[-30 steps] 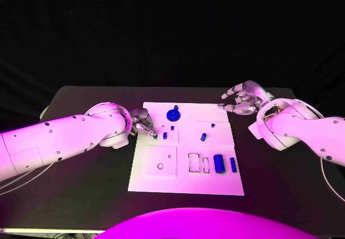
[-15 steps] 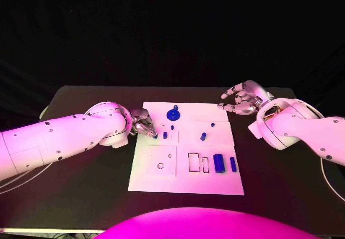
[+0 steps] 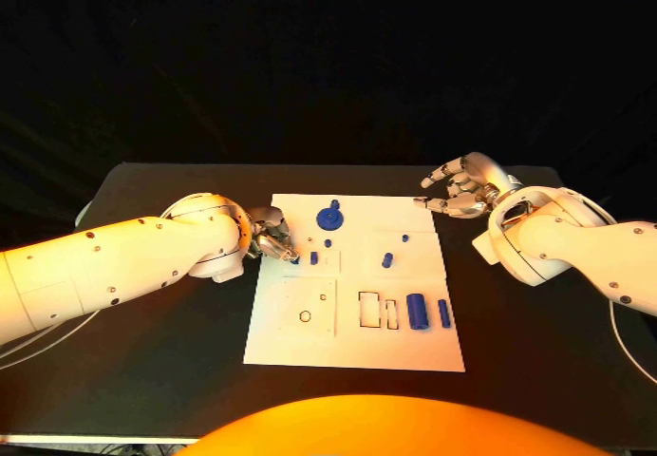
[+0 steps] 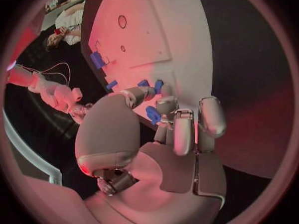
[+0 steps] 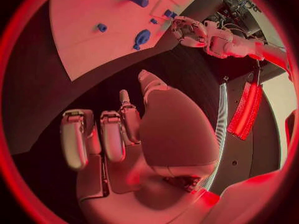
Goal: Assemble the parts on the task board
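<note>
Table (image 3: pixel 164 380), black, is seen across the lower half of the head frame, with the white task board (image 3: pixel 356 351) laid at its centre. The left hand (image 3: pixel 272 237) is placed at the board's left edge, middle left of the frame; in the left wrist view its fingers (image 4: pixel 181 129) are curled in and a small blue part (image 4: pixel 152 114) is pinched between thumb and fingertips, right over the board edge. The right hand (image 3: pixel 459 190) is held off the board's upper right corner, above the bare table; its fingers are spread, loosely bent, and nothing is gripped. On the board, a blue round part (image 3: pixel 330 218) is seen near the top centre, a blue cylinder (image 3: pixel 416 312) at lower right, a thinner blue peg (image 3: pixel 443 313) just beside it, and a small blue piece (image 3: pixel 387 259) near mid-board.
</note>
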{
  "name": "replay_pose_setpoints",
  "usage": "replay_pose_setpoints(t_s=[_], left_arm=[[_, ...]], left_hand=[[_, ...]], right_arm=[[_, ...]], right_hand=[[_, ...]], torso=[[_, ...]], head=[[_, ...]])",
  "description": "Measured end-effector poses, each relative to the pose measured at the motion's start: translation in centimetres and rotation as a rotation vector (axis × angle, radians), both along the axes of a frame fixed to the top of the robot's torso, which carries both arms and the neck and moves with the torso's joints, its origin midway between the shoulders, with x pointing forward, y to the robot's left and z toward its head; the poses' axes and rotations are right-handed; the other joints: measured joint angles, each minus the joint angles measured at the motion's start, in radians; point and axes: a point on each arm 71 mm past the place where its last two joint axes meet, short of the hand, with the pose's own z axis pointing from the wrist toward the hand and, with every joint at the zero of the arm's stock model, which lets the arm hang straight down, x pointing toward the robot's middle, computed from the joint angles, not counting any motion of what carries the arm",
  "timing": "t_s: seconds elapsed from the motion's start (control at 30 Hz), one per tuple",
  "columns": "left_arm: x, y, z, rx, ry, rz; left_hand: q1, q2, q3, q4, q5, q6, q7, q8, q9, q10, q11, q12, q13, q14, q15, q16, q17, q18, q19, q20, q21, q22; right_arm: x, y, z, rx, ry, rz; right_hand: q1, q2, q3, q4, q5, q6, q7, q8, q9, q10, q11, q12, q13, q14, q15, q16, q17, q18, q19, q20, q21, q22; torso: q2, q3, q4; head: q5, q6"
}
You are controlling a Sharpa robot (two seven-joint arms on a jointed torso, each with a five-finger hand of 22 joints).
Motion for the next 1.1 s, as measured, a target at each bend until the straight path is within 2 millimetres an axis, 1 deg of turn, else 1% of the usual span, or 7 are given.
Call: replay_pose_setpoints(t_s=[0.23, 0.5, 0.73, 0.8, 0.97, 1.1], left_arm=[[0.08, -0.2, -0.02, 0.002, 0.002, -0.002], [0.3, -0.36, -0.04, 0.013, 0.014, -0.003], [0.45, -0.47, -0.05, 0.023, 0.027, -0.001], [0.49, -0.49, -0.06, 0.023, 0.029, 0.001], [0.54, -0.56, -0.18, 0.02, 0.035, 0.008], [0.47, -0.68, -0.39, 0.016, 0.045, 0.011]], left_hand=[[0.0, 0.0, 0.0, 0.0, -0.004, 0.002, -0.001, 0.0, 0.001, 0.0, 0.0, 0.0, 0.0, 0.0, 0.0, 0.0, 0.0, 0.0, 0.0, 0.0, 0.0, 0.0], [0.0, 0.0, 0.0, 0.0, -0.005, 0.005, -0.001, 0.0, 0.0, 0.001, 0.002, 0.0, 0.0, 0.0, 0.0, 0.0, 0.0, 0.0, 0.0, 0.0, 0.0, -0.002], [0.0, 0.0, 0.0, 0.0, -0.005, 0.005, -0.001, 0.0, -0.001, 0.001, 0.002, 0.0, 0.004, 0.0, 0.0, 0.0, 0.0, 0.0, 0.0, 0.0, 0.0, -0.003], [0.0, 0.0, 0.0, 0.0, -0.005, 0.005, -0.001, 0.0, -0.002, 0.002, 0.002, 0.0, 0.006, 0.0, 0.0, 0.0, 0.0, 0.0, -0.004, 0.004, -0.001, -0.005], [-0.017, 0.017, -0.007, -0.007, -0.006, 0.005, -0.001, 0.0, -0.004, 0.001, 0.002, 0.003, 0.014, 0.0, 0.0, 0.0, 0.0, 0.0, -0.004, 0.004, -0.004, -0.006], [-0.025, 0.025, -0.013, -0.013, -0.008, 0.006, 0.0, 0.0, -0.004, 0.002, 0.001, 0.003, 0.016, 0.0, 0.0, 0.0, 0.0, 0.0, -0.004, 0.004, -0.008, -0.008]], right_arm=[[-0.01, 0.02, 0.0, 0.0, 0.0, 0.0], [-0.01, 0.02, 0.0, 0.0, 0.0, 0.0], [-0.02, 0.02, 0.0, 0.0, 0.0, 0.001], [-0.02, 0.03, 0.0, 0.0, 0.0, 0.001], [-0.03, 0.03, 0.0, 0.0, 0.0, 0.001], [-0.03, 0.02, 0.0, 0.0, 0.0, 0.001]], right_hand=[[0.0, 0.0, 0.0, 0.0, 0.0, 0.0, 0.0, 0.0, 0.0, 0.0, 0.0, 0.0, 0.0, 0.0, 0.0, 0.0, 0.0, 0.0, 0.0, 0.0, 0.0, 0.0], [0.0, 0.0, 0.0, 0.0, 0.0, 0.0, 0.0, 0.0, 0.0, 0.0, 0.0, 0.0, 0.0, 0.0, 0.0, 0.0, 0.0, 0.0, 0.0, 0.0, 0.0, 0.0], [0.0, 0.0, 0.0, 0.0, 0.0, 0.0, 0.0, 0.0, 0.0, 0.0, 0.0, 0.0, 0.0, 0.0, 0.0, 0.0, 0.0, 0.0, 0.0, 0.0, 0.0, 0.0], [-0.002, 0.002, 0.0, 0.0, 0.0, 0.0, 0.0, 0.0, 0.0, 0.0, 0.0, 0.0, 0.0, -0.003, -0.003, 0.0, 0.0, 0.0, 0.0, 0.0, -0.004, 0.0], [-0.004, 0.004, 0.0, 0.0, 0.0, 0.0, 0.0, 0.0, 0.0, 0.0, 0.0, 0.0, 0.0, -0.004, -0.004, 0.0, 0.0, 0.0, 0.0, 0.0, -0.004, 0.001], [-0.004, 0.004, 0.0, 0.0, 0.0, 0.0, 0.0, 0.0, 0.0, 0.0, 0.0, 0.0, 0.0, -0.004, -0.004, 0.0, 0.0, 0.0, 0.0, 0.0, -0.004, 0.001]], torso=[[0.0, 0.0006, -0.0001], [0.0, 0.0005, -0.0011], [0.0, 0.001, -0.0011], [0.0, 0.001, -0.0011], [0.0, 0.001, -0.0007], [0.0, 0.001, -0.0007]], head=[[0.0, 0.0], [0.0, -0.003], [-0.003, -0.005], [-0.003, -0.005], [-0.004, -0.006], [-0.004, -0.005]])
